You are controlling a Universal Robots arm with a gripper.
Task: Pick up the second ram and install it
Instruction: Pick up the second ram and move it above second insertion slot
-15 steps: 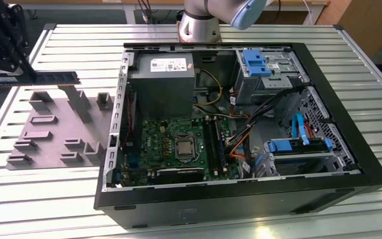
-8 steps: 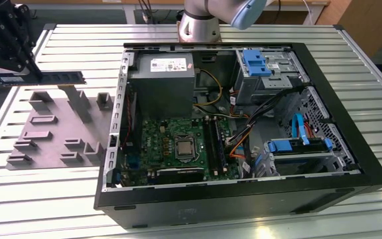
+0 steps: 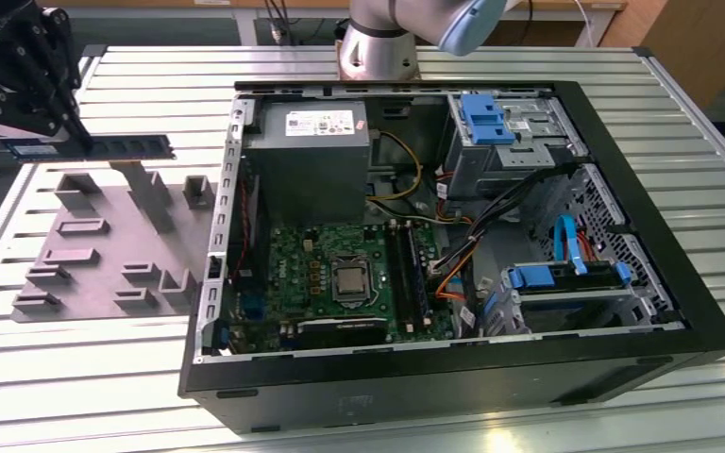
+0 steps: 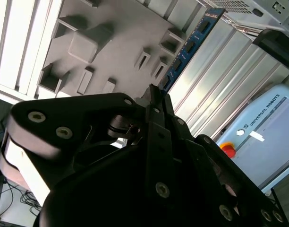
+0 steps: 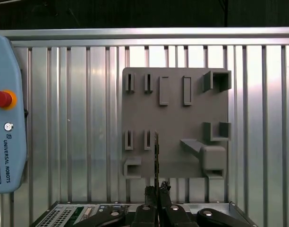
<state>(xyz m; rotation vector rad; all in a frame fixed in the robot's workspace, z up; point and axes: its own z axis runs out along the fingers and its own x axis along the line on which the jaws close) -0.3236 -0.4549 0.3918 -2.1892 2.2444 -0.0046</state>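
So the gripper (image 3: 73, 134) has its fingers pinched on the second ram (image 3: 129, 147). It grips the stick part way along, and about half of the length pokes out sideways past the fingertips toward the computer case (image 3: 463, 377), with about as much out the other way. In the first wrist view the second ram (image 5: 156, 156) is edge-on, just a thin dark line running out from the gripper (image 5: 157, 189). In the second wrist view the board (image 4: 189, 45) reaches away from the closed tips with its chips showing. The stick is up in the air, touching nothing but the fingers. Right under the gripper is the grey tray (image 3: 92, 250) with its upright pegs and slots, lying on the slatted metal table (image 3: 86, 377). The case lies open off to the gripper's side, holding the green motherboard (image 3: 299, 255), the power supply (image 3: 306, 151), loose cables and the long black memory slots (image 3: 403, 274). Can't tell if anything's seated in those.
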